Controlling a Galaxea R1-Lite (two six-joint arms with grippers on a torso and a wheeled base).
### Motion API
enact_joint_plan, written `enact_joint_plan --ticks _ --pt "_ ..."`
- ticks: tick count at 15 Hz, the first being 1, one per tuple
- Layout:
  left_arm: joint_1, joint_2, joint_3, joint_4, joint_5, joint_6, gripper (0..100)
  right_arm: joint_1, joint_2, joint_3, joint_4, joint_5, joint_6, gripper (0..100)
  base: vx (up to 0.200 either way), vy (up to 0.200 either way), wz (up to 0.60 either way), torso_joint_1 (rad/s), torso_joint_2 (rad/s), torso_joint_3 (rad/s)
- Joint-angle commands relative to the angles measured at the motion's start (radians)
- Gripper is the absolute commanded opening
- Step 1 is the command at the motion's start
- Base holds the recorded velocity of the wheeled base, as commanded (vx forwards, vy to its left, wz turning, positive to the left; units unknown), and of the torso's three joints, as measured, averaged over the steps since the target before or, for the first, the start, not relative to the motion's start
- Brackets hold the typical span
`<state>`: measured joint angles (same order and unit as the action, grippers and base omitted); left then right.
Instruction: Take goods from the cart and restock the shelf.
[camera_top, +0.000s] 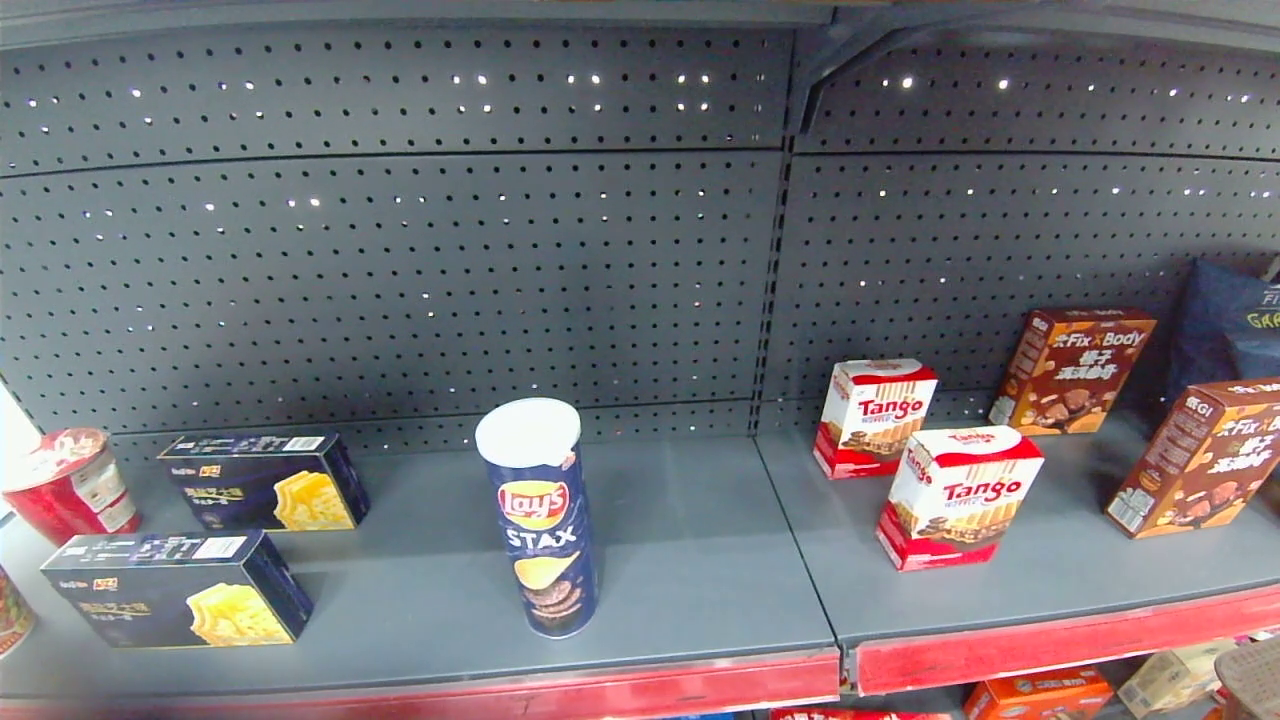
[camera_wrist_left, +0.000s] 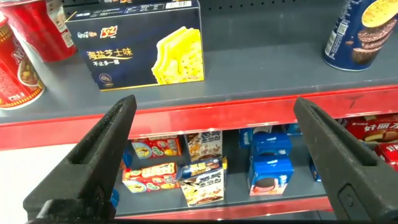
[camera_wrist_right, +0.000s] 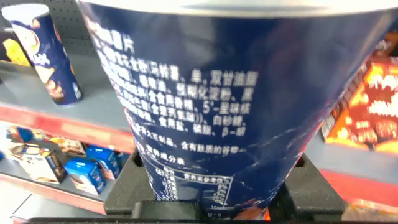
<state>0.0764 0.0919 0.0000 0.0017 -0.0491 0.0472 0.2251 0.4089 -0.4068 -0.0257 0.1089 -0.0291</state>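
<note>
Closest to you, the dark blue chip can (camera_wrist_right: 230, 93) sits clamped in the right gripper (camera_wrist_right: 214, 199), out in front of the red front edge of the shelf (camera_top: 680, 560). Its top and base are cut off, and its back carries white print in small columns (too fine to vouch for). A matching can (camera_top: 540, 515) stands upright mid-shelf, label facing you. The left gripper (camera_wrist_left: 214, 155) hangs before the shelf edge, fingers (camera_wrist_left: 102, 152) spread wide. At the left edge a red cup (camera_top: 70, 485) is partly cropped. At the far right a dark blue bag (camera_top: 1225, 330) is cut off behind a brown box (camera_top: 1195, 455).
</note>
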Motion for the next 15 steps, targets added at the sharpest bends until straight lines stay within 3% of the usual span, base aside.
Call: enact_joint_plan --ticks 1,5,9,12,15 --pt "0.000 0.003 0.000 0.000 0.000 0.000 100 0.013 0.257 -0.156 0.000 0.000 0.002 0 0.000 0.000 0.00 0.000 0.00 0.000" --pt "0.000 0.003 0.000 0.000 0.000 0.000 100 0.042 0.360 -0.188 0.020 -0.084 -0.040 0 0.000 0.000 0.00 0.000 0.00 0.000" --pt "0.000 0.003 0.000 0.000 0.000 0.000 100 0.094 0.384 -0.227 0.063 -0.074 -0.066 0 0.000 0.000 0.00 0.000 0.00 0.000" --pt "0.000 0.003 0.000 0.000 0.000 0.000 100 0.115 0.396 -0.228 0.058 -0.074 -0.064 0 0.000 0.000 0.60 0.002 0.01 0.005" --pt "0.000 0.003 0.000 0.000 0.000 0.000 100 0.119 0.389 -0.225 0.061 -0.075 -0.063 0 0.000 0.000 0.00 0.000 0.00 0.000"
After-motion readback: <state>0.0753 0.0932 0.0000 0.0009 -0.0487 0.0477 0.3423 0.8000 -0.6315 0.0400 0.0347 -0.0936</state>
